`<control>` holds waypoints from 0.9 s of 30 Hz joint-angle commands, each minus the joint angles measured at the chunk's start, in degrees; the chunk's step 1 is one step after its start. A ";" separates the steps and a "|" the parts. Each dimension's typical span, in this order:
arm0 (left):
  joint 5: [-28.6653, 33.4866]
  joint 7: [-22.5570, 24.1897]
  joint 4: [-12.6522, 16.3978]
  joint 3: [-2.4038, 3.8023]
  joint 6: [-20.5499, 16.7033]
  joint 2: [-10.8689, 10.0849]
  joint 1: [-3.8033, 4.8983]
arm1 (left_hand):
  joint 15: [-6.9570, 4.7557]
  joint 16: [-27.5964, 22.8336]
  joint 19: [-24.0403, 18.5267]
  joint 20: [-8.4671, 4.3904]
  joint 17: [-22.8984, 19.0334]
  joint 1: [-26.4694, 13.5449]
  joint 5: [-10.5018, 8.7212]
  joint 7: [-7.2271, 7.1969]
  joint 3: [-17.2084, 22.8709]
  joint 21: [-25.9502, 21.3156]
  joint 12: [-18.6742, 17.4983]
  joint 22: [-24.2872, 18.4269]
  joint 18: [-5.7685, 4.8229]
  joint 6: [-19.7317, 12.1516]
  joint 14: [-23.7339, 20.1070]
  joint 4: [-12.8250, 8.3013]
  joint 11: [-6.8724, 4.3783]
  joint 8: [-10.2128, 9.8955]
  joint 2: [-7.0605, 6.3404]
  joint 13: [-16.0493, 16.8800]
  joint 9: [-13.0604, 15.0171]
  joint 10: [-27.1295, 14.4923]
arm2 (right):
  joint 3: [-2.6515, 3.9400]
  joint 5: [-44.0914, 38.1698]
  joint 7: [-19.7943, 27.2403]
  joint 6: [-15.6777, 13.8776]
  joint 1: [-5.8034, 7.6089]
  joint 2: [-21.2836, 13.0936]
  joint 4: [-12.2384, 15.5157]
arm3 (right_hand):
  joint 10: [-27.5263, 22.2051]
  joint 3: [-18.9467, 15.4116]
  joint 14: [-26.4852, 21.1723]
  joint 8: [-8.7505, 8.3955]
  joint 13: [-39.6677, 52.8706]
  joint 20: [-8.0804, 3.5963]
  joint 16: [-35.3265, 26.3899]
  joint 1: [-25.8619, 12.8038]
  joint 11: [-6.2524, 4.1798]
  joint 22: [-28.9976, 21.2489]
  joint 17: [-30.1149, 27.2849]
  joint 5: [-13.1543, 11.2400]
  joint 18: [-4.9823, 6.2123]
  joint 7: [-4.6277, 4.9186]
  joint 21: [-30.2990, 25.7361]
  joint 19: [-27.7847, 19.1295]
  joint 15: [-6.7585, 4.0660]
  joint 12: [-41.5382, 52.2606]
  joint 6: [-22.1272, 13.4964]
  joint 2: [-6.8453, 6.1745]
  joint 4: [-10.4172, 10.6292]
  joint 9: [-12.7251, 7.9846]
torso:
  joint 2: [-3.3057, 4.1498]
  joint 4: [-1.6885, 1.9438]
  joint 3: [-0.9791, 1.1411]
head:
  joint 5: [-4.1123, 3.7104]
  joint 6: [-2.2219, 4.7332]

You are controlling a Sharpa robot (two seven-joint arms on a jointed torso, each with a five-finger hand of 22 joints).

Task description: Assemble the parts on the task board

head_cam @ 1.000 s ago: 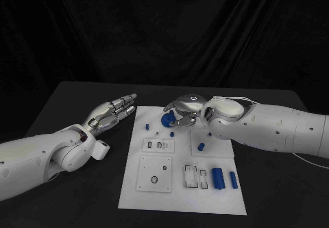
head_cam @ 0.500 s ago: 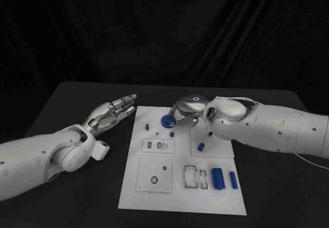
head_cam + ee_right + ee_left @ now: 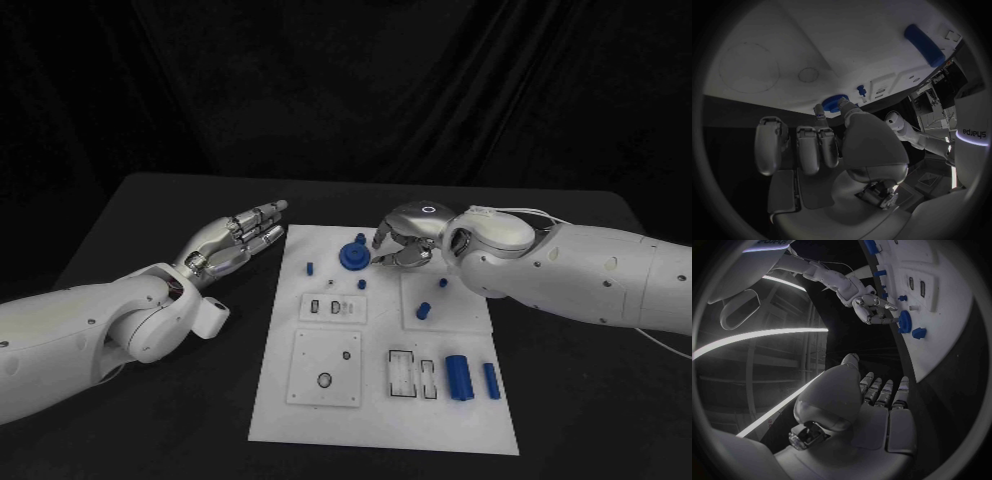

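The white task board lies mid-table. A blue round part with a short stem stands near the board's far edge, also seen as a blue round part and a blue round part. My right hand hovers just right of it with fingers apart and nothing in them; a narrow gap separates the fingertips from the part. My left hand is held open above the table left of the board's far corner, empty. Small blue pegs stand on the board.
Two blue cylinders lie at the board's near right beside white slotted blocks. A white plate with holes sits at the near left. Black table surface surrounds the board.
My right hand shifted a little to the right beside the blue round part. The part now stands alone on the board. The left hand has not moved.
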 commanded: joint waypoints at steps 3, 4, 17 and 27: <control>0.02 0.51 0.26 0.04 0.31 -0.47 -0.09 | 0.35 0.09 -0.04 0.51 0.02 0.52 0.34 0.24 0.22 0.40 -0.06 0.05 0.65 0.09 -0.07 0.02 0.32 0.22 0.02 0.08 0.06 0.10 | 0.02 -0.14 -0.99 -5.16 0.43 -2.91 2.28 | 6.06 -0.17 6.15 0.12 15.10 -0.59 0.15 0.93 -0.51 11.33 15.10 1.02 1.02 -0.19 -0.67 0.12 -0.51 0.15 0.60 0.09 -0.41 0.22 | 0.00 -0.01 0.03 | -0.14 0.36; 0.02 0.53 0.29 0.04 0.28 -0.57 -0.09 | 0.35 0.09 -0.04 0.51 0.02 0.52 0.34 0.24 0.22 0.40 -0.06 0.05 0.65 0.09 -0.07 0.02 0.32 0.22 0.02 0.08 0.06 0.10 | 0.02 -0.07 -1.04 -5.59 0.78 -3.74 2.93 | 6.06 -0.16 6.15 0.03 15.10 -0.60 0.15 1.07 -0.55 11.33 15.10 1.09 1.02 -0.21 -0.67 0.12 -0.53 0.15 0.54 0.02 -0.48 0.22 | 0.00 -0.05 0.03 | -0.09 0.29; 0.02 1.37 0.66 0.03 0.06 -0.65 -0.10 | 0.37 0.18 0.14 0.48 0.08 0.81 0.79 0.26 0.54 0.51 -0.01 0.09 0.67 0.79 0.24 -0.34 -0.12 0.40 -0.21 0.17 0.17 0.33 | -0.03 0.97 -3.14 -5.25 3.17 -14.61 9.83 | 1.28 -1.97 3.25 -3.88 6.55 -2.90 -14.25 2.99 -3.15 8.30 3.96 -1.89 2.46 -2.60 -9.11 -1.75 -2.98 -8.25 -2.52 -0.98 0.77 -0.90 | 0.17 0.21 -0.02 | -0.54 0.43; 0.02 1.42 0.84 0.03 -0.02 -0.91 -0.11 | 0.25 0.14 0.08 0.44 0.05 0.91 1.03 0.06 0.68 0.45 -0.02 0.07 0.67 1.01 0.13 -0.46 -0.10 0.45 -0.30 0.17 0.19 0.32 | -0.05 1.02 -3.19 -7.49 1.59 -20.36 11.06 | 1.51 -2.55 3.47 -4.12 3.37 -3.55 -20.60 4.52 -4.26 9.05 -2.51 -1.42 1.93 -3.98 -7.31 -0.09 -3.71 -11.46 -6.50 -1.28 0.23 -2.72 | 0.13 0.19 0.02 | -0.72 0.23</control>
